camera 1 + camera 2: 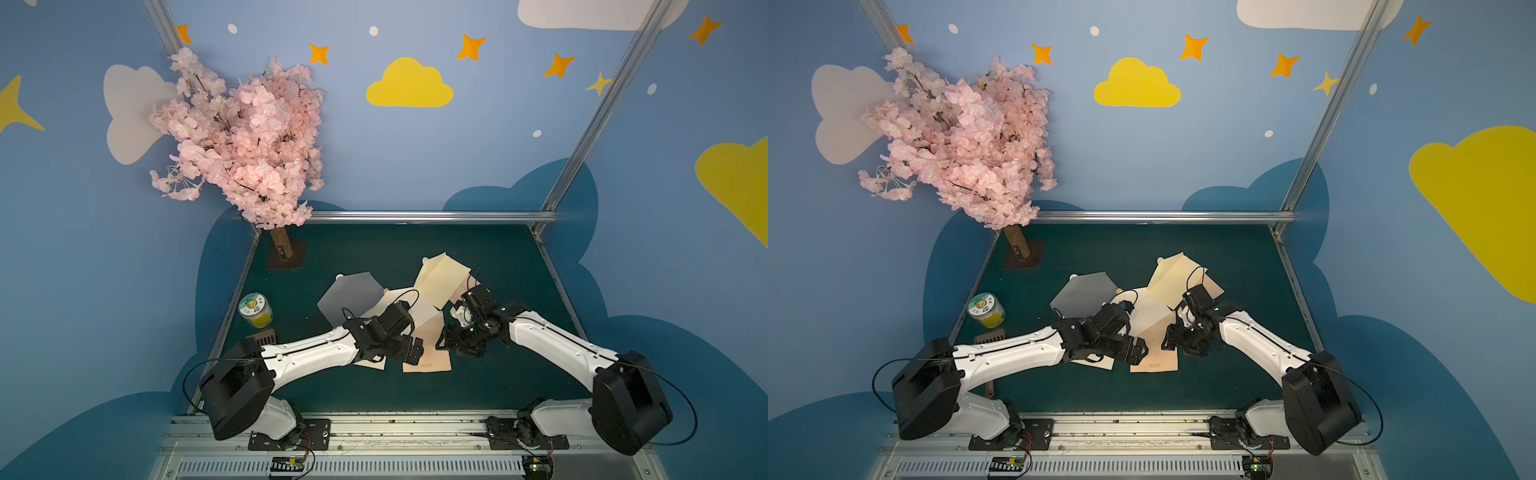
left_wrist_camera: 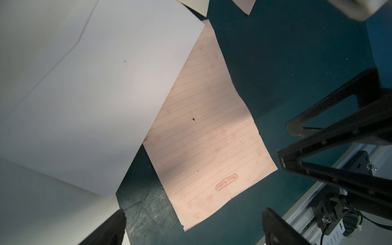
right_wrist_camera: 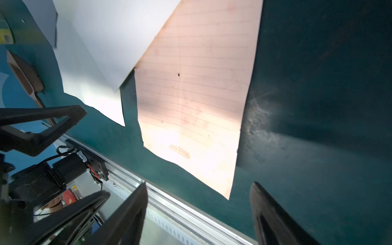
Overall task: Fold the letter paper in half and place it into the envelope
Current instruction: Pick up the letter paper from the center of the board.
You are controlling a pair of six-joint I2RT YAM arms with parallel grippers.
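Left wrist view showed the left jaws spread wide and gripping nothing, one dark fingertip (image 2: 115,220) by the corner of a white envelope (image 2: 84,95) and the other out over bare green bench (image 2: 297,63). In the right wrist view the right jaws also stood apart and empty. A corner of the letter paper (image 3: 191,95) lay in line between them, though whether they touched it could not be told. That pink, dotted-lined sheet lay open on the bench with a faint crease across it, and the white envelope overlapped one side. In both top views the two sets of jaws hung close together above the sheet, near the front middle of the bench. Behind them lay a grey envelope (image 1: 349,295) and a cream envelope (image 1: 440,282). A lidded jar (image 1: 255,311) stood near the left edge, and a pink blossom tree (image 1: 245,137) rose from the far left corner.
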